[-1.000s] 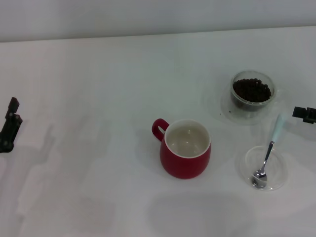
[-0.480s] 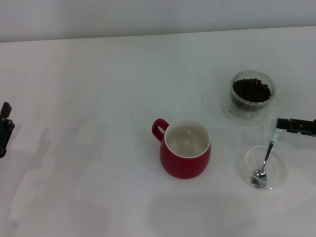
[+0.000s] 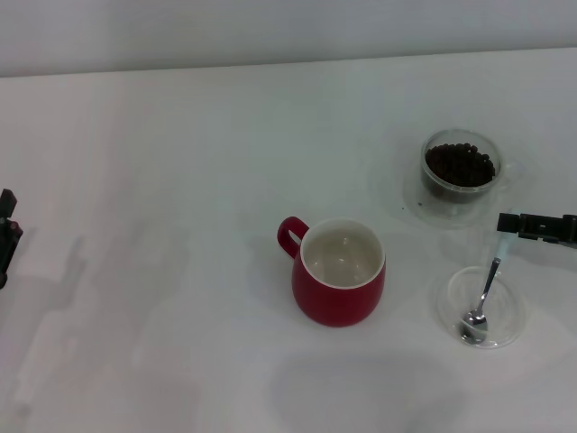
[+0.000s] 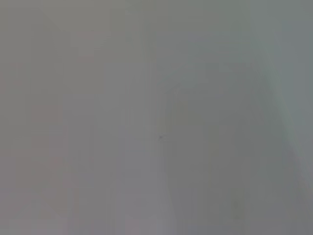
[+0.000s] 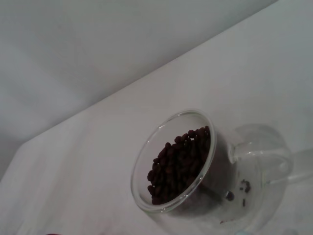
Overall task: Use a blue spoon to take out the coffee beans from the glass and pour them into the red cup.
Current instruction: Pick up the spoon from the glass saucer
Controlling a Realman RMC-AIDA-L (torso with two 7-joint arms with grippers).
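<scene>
The red cup (image 3: 338, 272) stands upright at the middle of the white table, white inside, with its handle to the left. At the back right is the glass (image 3: 461, 171) holding the heap of coffee beans (image 3: 460, 164). The blue spoon (image 3: 485, 287) rests with its metal bowl in a flat clear dish (image 3: 510, 317). Its pale handle end lies under my right gripper (image 3: 510, 224), which reaches in from the right edge just above it. The right wrist view shows the glass (image 5: 146, 191) and its coffee beans (image 5: 178, 161) close up. My left gripper (image 3: 6, 236) sits at the far left edge.
The white table (image 3: 180, 180) ends at a pale wall along the back. The glass has a clear loop handle (image 5: 266, 155) and a wide clear base. The left wrist view shows only a blurred grey surface.
My right gripper has moved left from the right edge to above the spoon's handle. My left gripper has drawn back toward the left edge. Cup, glass and spoon have not moved.
</scene>
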